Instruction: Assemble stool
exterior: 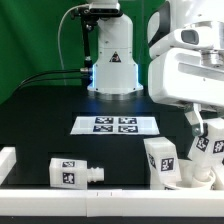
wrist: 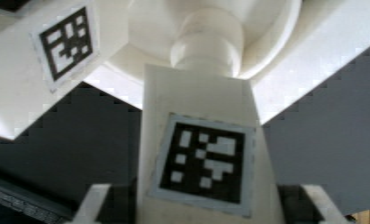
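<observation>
Gripper [exterior: 205,132] is seen clamped on the held leg [exterior: 204,148], with fingers [wrist: 100,205] pressed to two opposite sides of it in the wrist view. The held leg is roughly upright, low at the exterior view's right, peg end down at the seat [exterior: 190,180]. Whether the peg is in a hole cannot be told. The seat is set on the table by the front rail [exterior: 100,192] and is mostly hidden; a thick curved rim is shown in the wrist view. A standing leg [exterior: 160,158] is placed just beside the held leg, toward the exterior view's left. A loose leg [exterior: 75,172] is laid on its side well apart, peg toward the exterior view's right. All parts are enclosed by the rail border. The parts are white matte plastic: chunky square blocks, round stepped pegs, black-and-white square tags. The marker board [exterior: 115,124] is laid flat behind them, thin, with four tags.
</observation>
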{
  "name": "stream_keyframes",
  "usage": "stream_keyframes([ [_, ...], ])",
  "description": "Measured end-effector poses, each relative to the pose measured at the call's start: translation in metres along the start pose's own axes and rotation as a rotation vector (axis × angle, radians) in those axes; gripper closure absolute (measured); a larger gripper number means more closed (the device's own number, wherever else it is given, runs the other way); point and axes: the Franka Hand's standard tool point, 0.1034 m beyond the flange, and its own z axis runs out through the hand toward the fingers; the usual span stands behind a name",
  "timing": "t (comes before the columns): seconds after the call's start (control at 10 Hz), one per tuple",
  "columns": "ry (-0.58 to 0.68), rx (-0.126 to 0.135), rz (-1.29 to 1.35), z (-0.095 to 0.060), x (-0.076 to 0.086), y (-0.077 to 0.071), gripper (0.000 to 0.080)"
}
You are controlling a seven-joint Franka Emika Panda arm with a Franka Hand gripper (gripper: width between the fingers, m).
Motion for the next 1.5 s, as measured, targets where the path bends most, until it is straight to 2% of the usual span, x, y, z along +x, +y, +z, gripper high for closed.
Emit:
stream_keyframes([
  [0.4,0.002,-0.002,0.002,0.003,0.002,0.001,0.0476],
  [1.0,-0.02,0.0,-0.006,0.014,-0.012,-0.005,0.0476],
  [1.4,-0.016,-0.003,0.0,0.015,-0.012,-0.006,0.0476],
  [1.5,-0.016,-0.003,0.0,0.015,-0.012,-0.006,0.0394],
])
